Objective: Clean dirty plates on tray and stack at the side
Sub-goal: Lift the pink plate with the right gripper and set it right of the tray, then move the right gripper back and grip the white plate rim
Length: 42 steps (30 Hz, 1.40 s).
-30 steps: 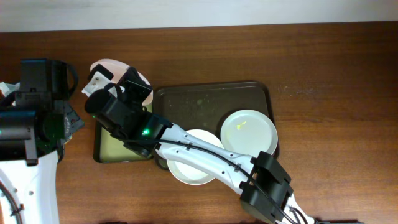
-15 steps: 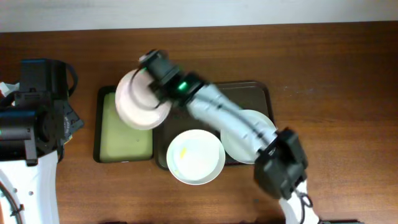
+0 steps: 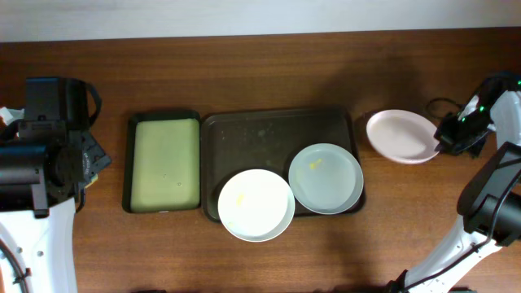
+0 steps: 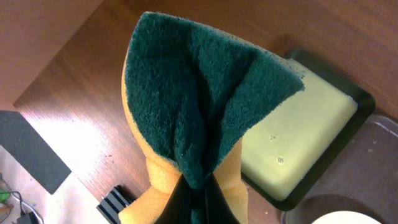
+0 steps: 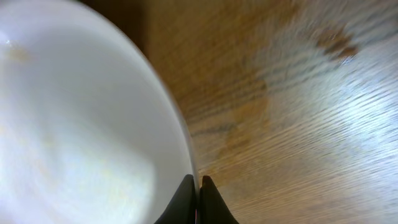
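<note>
The dark brown tray (image 3: 252, 130) lies mid-table. A white plate with a yellow smear (image 3: 256, 205) overhangs its front rim. A bluish-grey plate with a yellow smear (image 3: 326, 178) sits at its right end. A third plate (image 3: 400, 135) is right of the tray, over the table. My right gripper (image 3: 444, 140) is shut on this plate's right rim (image 5: 93, 124), fingertips (image 5: 198, 182) pinching the edge. My left gripper (image 4: 198, 198) is shut on a yellow sponge with a green scouring face (image 4: 199, 106); the arm is at the far left (image 3: 49, 155).
A smaller black tray with a yellow-green inside (image 3: 165, 160) sits just left of the brown tray, also in the left wrist view (image 4: 298, 140). A dark cable loops from my right gripper at the far right (image 3: 444, 106). The table's far edge runs along the top.
My right arm has swung from the far left over the tray to the far right, carrying the third plate to the table right of the tray. The left arm has not moved.
</note>
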Each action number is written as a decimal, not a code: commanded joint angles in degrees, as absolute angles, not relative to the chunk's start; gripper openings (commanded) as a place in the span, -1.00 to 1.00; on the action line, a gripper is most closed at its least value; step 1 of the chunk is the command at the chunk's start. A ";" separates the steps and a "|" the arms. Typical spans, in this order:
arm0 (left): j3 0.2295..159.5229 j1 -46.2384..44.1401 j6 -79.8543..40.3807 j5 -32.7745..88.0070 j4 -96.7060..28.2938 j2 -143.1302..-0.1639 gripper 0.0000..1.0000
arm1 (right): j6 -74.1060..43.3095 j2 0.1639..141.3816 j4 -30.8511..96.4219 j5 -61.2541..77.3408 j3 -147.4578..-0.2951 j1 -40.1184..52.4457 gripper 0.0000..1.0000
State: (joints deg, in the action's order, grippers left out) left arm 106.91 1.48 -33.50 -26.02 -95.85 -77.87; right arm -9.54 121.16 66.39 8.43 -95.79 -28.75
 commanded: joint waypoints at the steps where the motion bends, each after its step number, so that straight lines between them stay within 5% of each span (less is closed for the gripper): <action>1: 106.89 1.67 -33.85 -26.15 -95.66 -77.01 -1.00 | -8.97 119.59 68.47 8.40 -94.83 -28.95 -0.37; 6: 106.50 1.65 -33.82 -24.80 -95.70 -77.01 -1.00 | 1.72 118.52 97.36 21.54 -117.43 -21.69 -0.15; 12: 101.12 1.65 -33.82 -24.82 -93.43 -77.01 -1.00 | 1.08 116.99 93.67 26.72 -110.69 5.76 -0.14; 14: 101.12 1.65 -33.80 -24.82 -93.08 -77.01 -1.00 | 1.43 117.05 94.41 26.28 -109.08 12.97 -0.29; 16: 101.12 1.65 -32.91 -24.80 -93.14 -77.01 -1.00 | -0.19 117.05 94.63 25.82 -104.14 20.21 0.36; 17: 101.12 1.65 -32.91 -24.80 -93.43 -76.99 -1.00 | -1.78 117.03 95.39 23.40 -101.89 22.41 -0.50; 18: 101.12 1.65 -32.91 -24.77 -93.69 -77.01 -1.00 | -4.38 116.68 95.61 21.85 -99.85 23.79 -0.74; 23: 101.12 1.65 -32.91 -24.77 -93.69 -77.01 -1.00 | -13.47 100.22 87.46 21.80 -79.35 32.82 -0.69; 25: 101.12 1.65 -32.93 -22.63 -93.51 -77.01 -1.00 | -25.06 90.17 78.30 18.92 -71.20 33.78 -0.47; 26: 101.12 1.65 -32.93 -22.68 -93.45 -77.01 -1.00 | -30.44 88.38 75.75 15.51 -70.02 33.80 -0.09; 27: 101.12 1.65 -32.93 -22.68 -93.38 -77.01 -1.00 | -32.60 88.31 74.70 14.09 -69.89 33.78 0.00; 37: 101.12 1.65 -32.95 -21.98 -93.30 -77.01 -1.00 | -47.48 89.10 47.20 16.99 -51.96 33.80 -0.35; 42: 101.12 1.65 -32.95 -21.78 -93.30 -77.01 -1.00 | -47.48 89.52 43.72 17.30 -51.90 33.80 -0.43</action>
State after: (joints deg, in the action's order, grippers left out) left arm 101.01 1.48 -33.45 -21.61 -93.51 -77.67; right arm -46.76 89.21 43.83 16.88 -52.23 33.80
